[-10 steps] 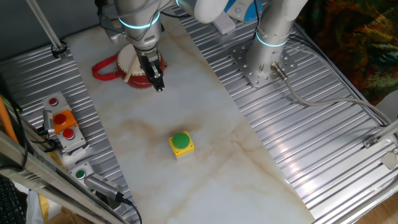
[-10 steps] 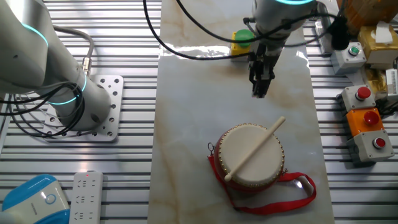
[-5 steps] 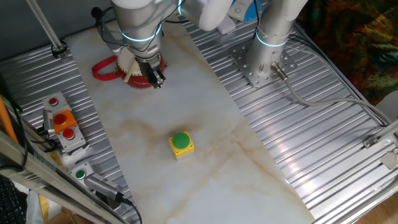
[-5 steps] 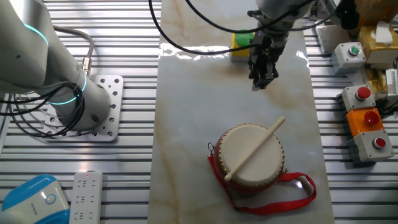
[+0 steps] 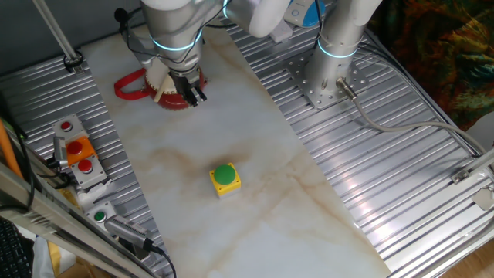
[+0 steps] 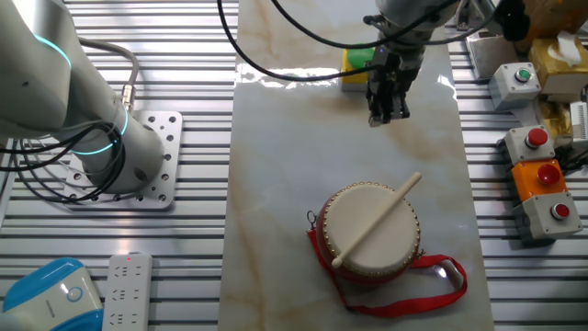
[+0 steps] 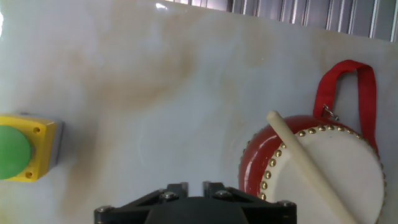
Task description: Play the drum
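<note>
The drum (image 6: 371, 231) lies below the gripper (image 6: 387, 114) and a little to one side, a stick (image 6: 377, 221) across its head; fingers nearly together, empty; arm hangs tilted above the table (image 6: 276, 175).

Light is bright and even overhead. Glare streaks the table (image 6: 276, 165) near its far edge in the other fixed view, and my steel slats shine. Shadows stay soft. The hand view is slightly hazy, my tool (image 7: 191, 186) blurred close up.
</note>
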`<state>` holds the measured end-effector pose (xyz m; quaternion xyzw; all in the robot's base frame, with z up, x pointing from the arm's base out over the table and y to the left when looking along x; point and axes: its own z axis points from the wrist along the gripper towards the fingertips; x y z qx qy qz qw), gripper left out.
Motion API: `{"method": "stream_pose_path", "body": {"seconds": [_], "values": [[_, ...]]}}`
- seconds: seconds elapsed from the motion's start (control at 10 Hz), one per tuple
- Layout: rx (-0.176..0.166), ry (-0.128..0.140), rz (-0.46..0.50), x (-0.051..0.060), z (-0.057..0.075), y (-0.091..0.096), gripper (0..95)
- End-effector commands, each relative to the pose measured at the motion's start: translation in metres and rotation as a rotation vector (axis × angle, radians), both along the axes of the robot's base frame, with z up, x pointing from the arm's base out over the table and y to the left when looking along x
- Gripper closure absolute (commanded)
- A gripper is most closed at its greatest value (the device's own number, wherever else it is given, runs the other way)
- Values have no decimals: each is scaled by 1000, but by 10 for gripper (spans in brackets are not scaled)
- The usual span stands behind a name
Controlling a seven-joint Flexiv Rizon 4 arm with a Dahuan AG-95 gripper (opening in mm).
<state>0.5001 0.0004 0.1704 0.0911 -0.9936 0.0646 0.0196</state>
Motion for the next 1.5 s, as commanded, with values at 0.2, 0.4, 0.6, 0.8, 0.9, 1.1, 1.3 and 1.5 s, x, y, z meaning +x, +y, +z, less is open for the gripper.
{"method": "stream_pose_path", "body": {"seconds": [0.2, 0.4, 0.6, 0.8, 0.9, 1.1, 1.3, 1.5], "values": [[51, 26, 264, 0, 0, -1, 950], [74, 32, 354, 2, 0, -6, 950], [94, 30, 403, 11, -3, -37, 950], [106, 27, 421, 19, -13, -67, 950], [116, 26, 433, 21, -16, -74, 950], [121, 23, 495, 25, -18, -90, 950], [88, 27, 622, 31, -8, -102, 950], [55, 30, 712, 42, 2, -108, 950]]}}
